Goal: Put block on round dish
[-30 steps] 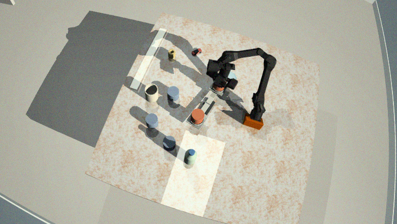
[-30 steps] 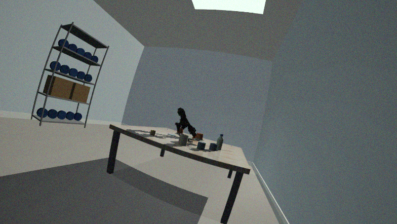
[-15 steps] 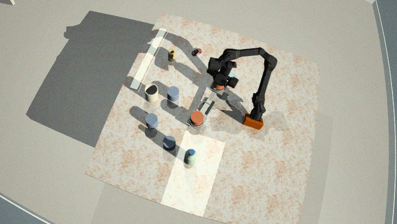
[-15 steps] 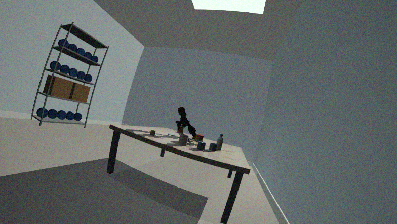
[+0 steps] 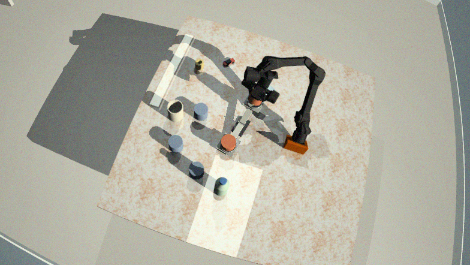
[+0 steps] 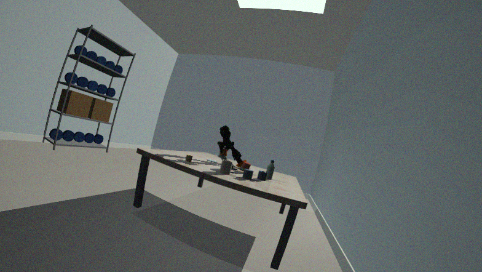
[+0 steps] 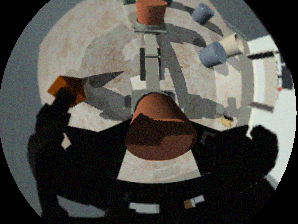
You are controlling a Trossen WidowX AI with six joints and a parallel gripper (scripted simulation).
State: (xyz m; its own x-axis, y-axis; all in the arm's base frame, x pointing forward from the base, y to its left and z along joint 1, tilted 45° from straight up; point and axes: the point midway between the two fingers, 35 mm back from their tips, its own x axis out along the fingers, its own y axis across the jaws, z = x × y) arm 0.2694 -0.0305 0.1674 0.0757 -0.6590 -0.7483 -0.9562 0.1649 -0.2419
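Observation:
My gripper (image 5: 255, 98) (image 7: 157, 121) is shut on one orange-brown cup (image 5: 255, 101) (image 6: 224, 152) (image 7: 159, 107), at the balance's end nearer the arm. In the exterior view this cup stands only a little over the table; how far it is off its pan (image 5: 252, 106) is hard to tell. The other orange-brown cup (image 5: 228, 142) (image 7: 151, 12) stands upright on the far pan (image 7: 150, 29) of the balance (image 5: 237, 129) (image 7: 151, 67). A pale blue patch of what looks like the dish (image 5: 270, 88) shows beside the gripper, mostly hidden by the arm. The block is not visible.
Blue cylinders (image 5: 200, 111) (image 5: 175, 143) (image 5: 196, 169), a cream mug (image 5: 175, 112) (image 6: 225, 167) and a green bottle (image 5: 222, 187) (image 6: 270, 170) stand past the balance. A yellow jar (image 5: 199, 65), a red toy car (image 5: 229, 62) and a long white bar (image 5: 172, 69) lie further off.

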